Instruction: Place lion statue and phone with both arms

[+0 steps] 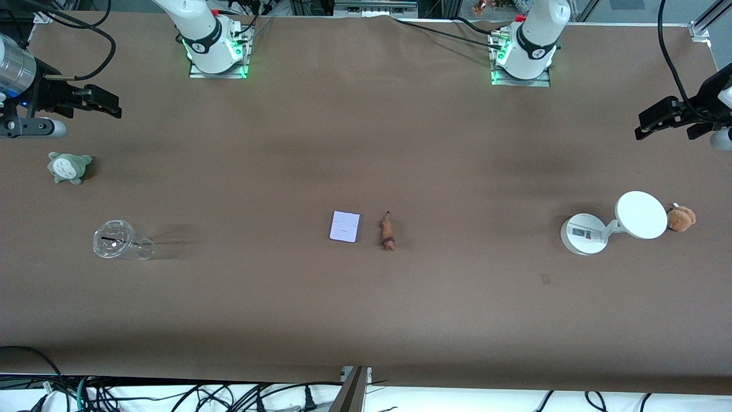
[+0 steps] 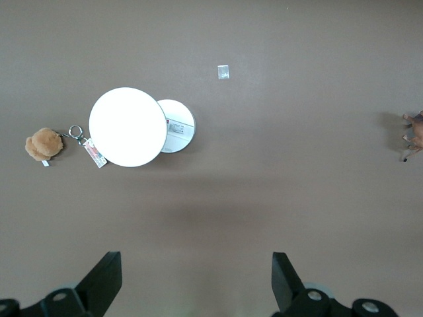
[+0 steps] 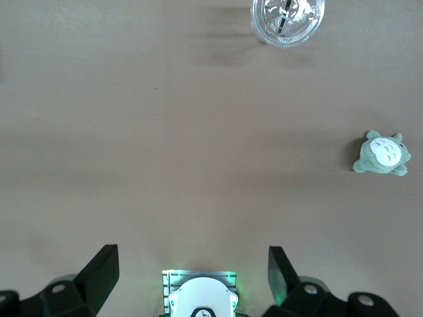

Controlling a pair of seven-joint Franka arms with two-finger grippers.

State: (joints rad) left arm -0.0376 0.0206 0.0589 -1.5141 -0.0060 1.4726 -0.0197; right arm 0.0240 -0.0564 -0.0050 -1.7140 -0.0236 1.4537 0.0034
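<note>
The phone (image 1: 345,226), a pale lavender-white rectangle, lies flat at the middle of the table. Beside it, toward the left arm's end, lies the small orange-brown lion statue (image 1: 388,232) with its thin dark tail pointing at the robots' bases. The lion statue (image 2: 415,132) also shows at the edge of the left wrist view. My left gripper (image 1: 646,125) (image 2: 197,277) hangs open and empty over the left arm's end of the table. My right gripper (image 1: 111,103) (image 3: 192,274) hangs open and empty over the right arm's end. Neither wrist view shows the phone.
A white round-based stand with a disc (image 1: 606,226) (image 2: 129,127) stands toward the left arm's end, a brown plush toy (image 1: 680,218) (image 2: 43,144) beside it. Toward the right arm's end are a clear plastic cup (image 1: 120,241) (image 3: 287,20) and a grey-green plush (image 1: 68,167) (image 3: 382,154).
</note>
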